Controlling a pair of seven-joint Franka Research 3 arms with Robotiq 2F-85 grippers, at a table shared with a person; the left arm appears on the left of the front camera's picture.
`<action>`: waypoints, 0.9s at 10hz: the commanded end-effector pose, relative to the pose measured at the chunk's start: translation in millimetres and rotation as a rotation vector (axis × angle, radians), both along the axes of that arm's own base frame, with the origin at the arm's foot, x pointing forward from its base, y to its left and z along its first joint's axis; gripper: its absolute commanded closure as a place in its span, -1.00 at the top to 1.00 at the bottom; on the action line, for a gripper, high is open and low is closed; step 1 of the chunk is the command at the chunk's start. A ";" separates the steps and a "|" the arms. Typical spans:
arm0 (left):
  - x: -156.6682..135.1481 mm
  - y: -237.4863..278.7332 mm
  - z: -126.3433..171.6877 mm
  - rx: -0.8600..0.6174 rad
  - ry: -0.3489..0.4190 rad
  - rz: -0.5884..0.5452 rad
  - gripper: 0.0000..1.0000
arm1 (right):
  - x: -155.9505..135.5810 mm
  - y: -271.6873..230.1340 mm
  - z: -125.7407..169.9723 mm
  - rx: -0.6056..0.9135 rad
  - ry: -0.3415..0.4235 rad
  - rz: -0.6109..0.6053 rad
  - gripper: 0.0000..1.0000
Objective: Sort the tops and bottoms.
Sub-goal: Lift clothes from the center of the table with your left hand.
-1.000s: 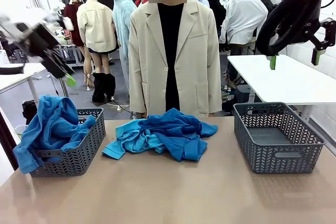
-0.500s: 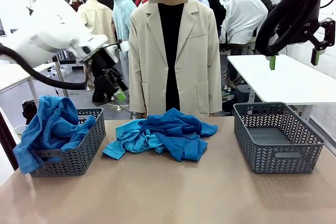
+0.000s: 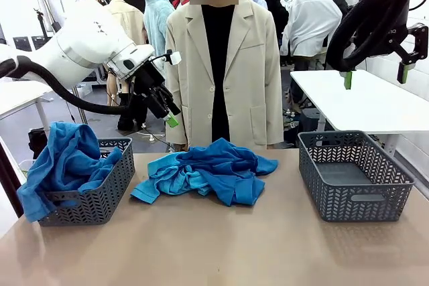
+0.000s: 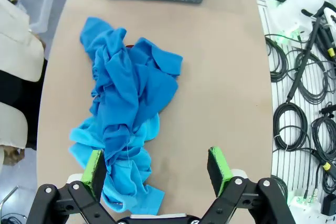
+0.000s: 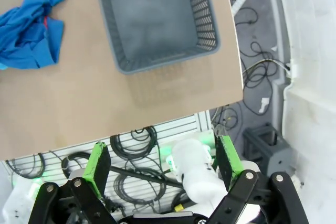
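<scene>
A crumpled pile of tops (image 3: 214,169), royal blue and sky blue, lies at the table's middle, near the far edge. Whether bottoms are hidden in it I cannot tell. My left gripper (image 3: 167,115) hangs open high above the pile's left end. From the left wrist the pile (image 4: 126,108) lies below its open, empty fingers (image 4: 157,163). Another blue garment (image 3: 67,159) drapes over the left grey basket (image 3: 110,199). My right gripper (image 3: 376,76) is open high at the right. In the right wrist view it (image 5: 160,163) holds nothing.
The right basket (image 5: 163,64) has nothing in it and sits near the table's right edge, with cables on the floor beyond. A person in a beige coat (image 3: 224,65) stands at the far side, just behind the pile. A white table (image 3: 362,102) stands at back right.
My left arm has swung in from the far left, past the left basket, to above the pile's left end. The right arm, the pile and the baskets have not moved.
</scene>
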State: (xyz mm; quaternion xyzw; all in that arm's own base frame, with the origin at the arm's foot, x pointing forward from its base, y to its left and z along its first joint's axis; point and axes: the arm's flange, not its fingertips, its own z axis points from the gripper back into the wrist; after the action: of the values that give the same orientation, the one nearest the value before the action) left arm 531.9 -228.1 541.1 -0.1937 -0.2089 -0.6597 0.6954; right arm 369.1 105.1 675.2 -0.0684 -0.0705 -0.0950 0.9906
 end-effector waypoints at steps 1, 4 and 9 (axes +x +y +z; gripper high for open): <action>-0.1 -3.5 -0.8 -0.002 0.000 -0.004 1.00 | 0.6 0.3 2.6 0.023 0.014 0.008 1.00; 35.6 -35.5 -51.0 -0.024 -0.026 -0.080 1.00 | 0.6 0.3 2.6 0.023 0.014 0.008 1.00; 88.8 -66.7 -119.1 0.004 -0.072 -0.145 1.00 | 0.6 0.3 2.6 0.023 0.014 0.008 1.00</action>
State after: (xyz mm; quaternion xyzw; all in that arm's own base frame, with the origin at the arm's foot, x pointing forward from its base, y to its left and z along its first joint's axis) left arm 603.2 -301.3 418.8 -0.1904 -0.2169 -0.7050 0.6478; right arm 369.0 105.6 675.4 -0.0687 -0.0707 -0.0947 0.9906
